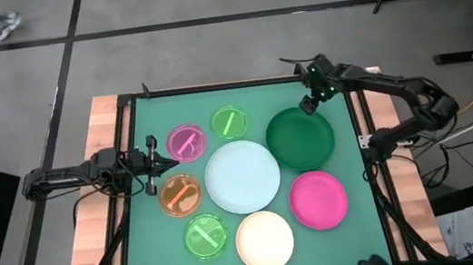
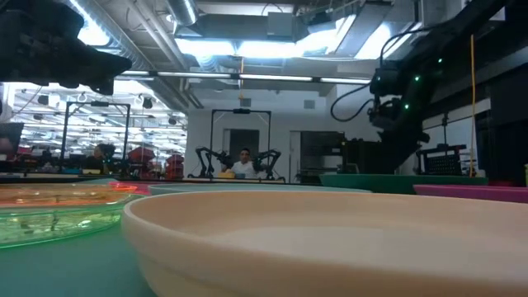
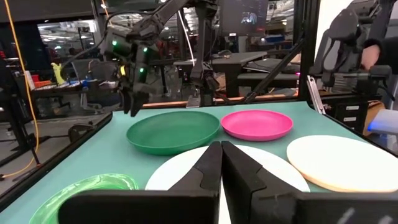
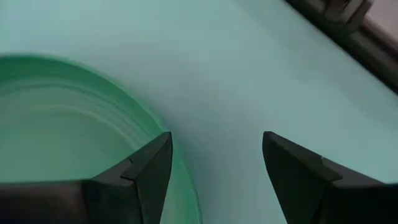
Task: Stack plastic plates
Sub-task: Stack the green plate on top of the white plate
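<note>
Eight plates lie singly on the green mat: dark green (image 1: 300,137), pale blue-white (image 1: 242,176), cream (image 1: 264,240), hot pink (image 1: 319,199), translucent pink (image 1: 186,143), orange (image 1: 180,194), and two lime green (image 1: 230,121) (image 1: 205,236). My right gripper (image 1: 309,105) is open and hangs above the dark green plate's far rim (image 4: 74,124). One finger is over the rim and the other over bare mat, touching nothing; it also shows in the left wrist view (image 3: 134,102). My left gripper (image 1: 167,163) is shut and empty, raised between the translucent pink and orange plates.
A black frame (image 1: 212,87) borders the mat, with wooden table strips on both sides. There is bare mat beyond the dark green plate at the far right corner (image 1: 336,92). A person sits far off in the room behind (image 2: 243,165).
</note>
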{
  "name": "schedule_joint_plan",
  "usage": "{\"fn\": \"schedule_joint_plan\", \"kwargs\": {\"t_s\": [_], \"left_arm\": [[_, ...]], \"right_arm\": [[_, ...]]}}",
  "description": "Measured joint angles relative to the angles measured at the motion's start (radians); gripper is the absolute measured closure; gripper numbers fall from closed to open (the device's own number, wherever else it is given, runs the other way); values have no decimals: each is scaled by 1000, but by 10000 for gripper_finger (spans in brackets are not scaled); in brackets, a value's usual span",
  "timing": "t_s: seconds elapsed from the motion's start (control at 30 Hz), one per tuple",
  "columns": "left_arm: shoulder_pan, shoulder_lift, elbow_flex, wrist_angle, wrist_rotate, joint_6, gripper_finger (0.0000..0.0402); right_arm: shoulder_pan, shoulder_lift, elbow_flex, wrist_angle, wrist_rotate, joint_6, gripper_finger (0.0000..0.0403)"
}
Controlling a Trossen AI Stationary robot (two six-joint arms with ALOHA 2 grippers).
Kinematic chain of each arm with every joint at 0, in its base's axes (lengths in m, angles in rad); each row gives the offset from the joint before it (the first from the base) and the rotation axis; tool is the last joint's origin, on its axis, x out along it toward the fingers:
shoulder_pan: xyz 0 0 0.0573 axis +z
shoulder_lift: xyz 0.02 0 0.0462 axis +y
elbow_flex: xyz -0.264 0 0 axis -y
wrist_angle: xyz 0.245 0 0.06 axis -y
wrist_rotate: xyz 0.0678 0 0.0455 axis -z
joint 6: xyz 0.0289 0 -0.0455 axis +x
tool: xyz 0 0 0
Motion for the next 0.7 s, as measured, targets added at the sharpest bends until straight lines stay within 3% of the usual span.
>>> {"fn": "schedule_joint_plan", "kwargs": {"t_s": [0.7], "left_arm": [[0,0,0,0,0,-4,398]], "right_arm": [[2,131,0,-2,-111,-87,164]]}}
